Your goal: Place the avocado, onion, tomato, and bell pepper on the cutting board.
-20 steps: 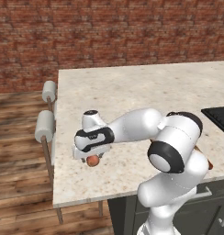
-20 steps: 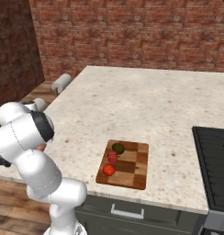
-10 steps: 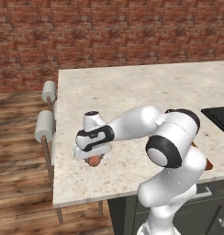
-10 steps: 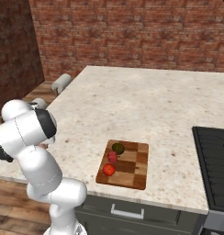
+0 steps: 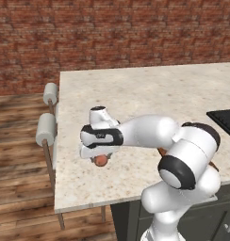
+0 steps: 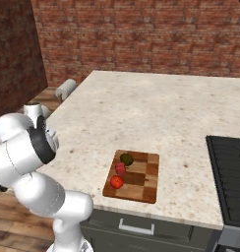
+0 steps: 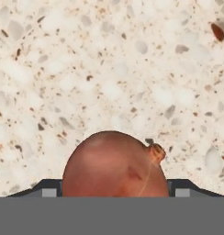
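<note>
Onion (image 5: 101, 160) is held over the left end of the speckled stone counter (image 5: 150, 94), well apart from the cutting board (image 6: 133, 175), and directly beneath the white hand of the arm (image 5: 150, 134). Gripper (image 7: 114, 188) is lowered over it: in the hand view the pinkish-tan ball (image 7: 114, 166) lies between the two dark fingertips (image 7: 48, 187), which flank it closely at left and right, the jaws partly closed to about its width. The pads grip the skin, and the onion is being lifted off the counter surface. To the right, near the counter's front edge, the cutting board lies flat and carries three items in a short line along its left portion: avocado (image 6: 126, 158) at the far end, bell pepper (image 6: 120, 169) just beside it in the middle, tomato (image 6: 116, 182) nearest the front edge. A dark cooktop (image 6: 229, 182) lies to the right of the board.
</note>
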Robot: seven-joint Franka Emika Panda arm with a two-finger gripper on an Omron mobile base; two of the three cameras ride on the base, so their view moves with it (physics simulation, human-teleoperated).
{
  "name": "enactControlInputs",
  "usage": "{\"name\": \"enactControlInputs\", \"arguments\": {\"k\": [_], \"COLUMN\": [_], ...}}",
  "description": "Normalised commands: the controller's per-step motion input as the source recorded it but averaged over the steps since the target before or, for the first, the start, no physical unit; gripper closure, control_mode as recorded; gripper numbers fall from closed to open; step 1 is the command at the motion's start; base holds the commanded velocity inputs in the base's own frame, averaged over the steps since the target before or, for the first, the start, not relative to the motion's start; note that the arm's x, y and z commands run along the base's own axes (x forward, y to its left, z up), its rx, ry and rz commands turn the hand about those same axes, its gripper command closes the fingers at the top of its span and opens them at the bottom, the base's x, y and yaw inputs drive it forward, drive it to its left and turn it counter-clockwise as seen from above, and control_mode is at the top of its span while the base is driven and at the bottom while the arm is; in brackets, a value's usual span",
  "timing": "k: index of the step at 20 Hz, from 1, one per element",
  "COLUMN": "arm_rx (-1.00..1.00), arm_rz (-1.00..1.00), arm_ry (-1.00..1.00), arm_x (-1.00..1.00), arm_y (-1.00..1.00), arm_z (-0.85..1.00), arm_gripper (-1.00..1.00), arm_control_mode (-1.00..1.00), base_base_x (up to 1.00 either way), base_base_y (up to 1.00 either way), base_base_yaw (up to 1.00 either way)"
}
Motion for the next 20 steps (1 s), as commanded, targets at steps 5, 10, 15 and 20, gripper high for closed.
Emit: {"name": "enactControlInputs", "arguments": {"k": [5,10,15,20], "arm_rx": [-0.03,-0.06,-0.07,-0.09], "arm_rz": [-0.05,-0.07,-0.04,-0.02], "arm_ry": [0.00,0.00,0.00,-0.04], "arm_x": [-0.18,-0.19,-0.16,-0.08], "arm_y": [-0.59,-0.78,-0.86,-0.81], "arm_z": [0.69,0.71,0.61,0.59], "arm_gripper": [1.00,1.00,1.00,1.00], "arm_control_mode": [-1.00,-1.00,-1.00,-1.00], "base_base_x": [0.00,0.00,0.00,0.00], "base_base_y": [0.00,0.00,0.00,0.00], "base_base_yaw": [0.00,0.00,0.00,0.00]}}
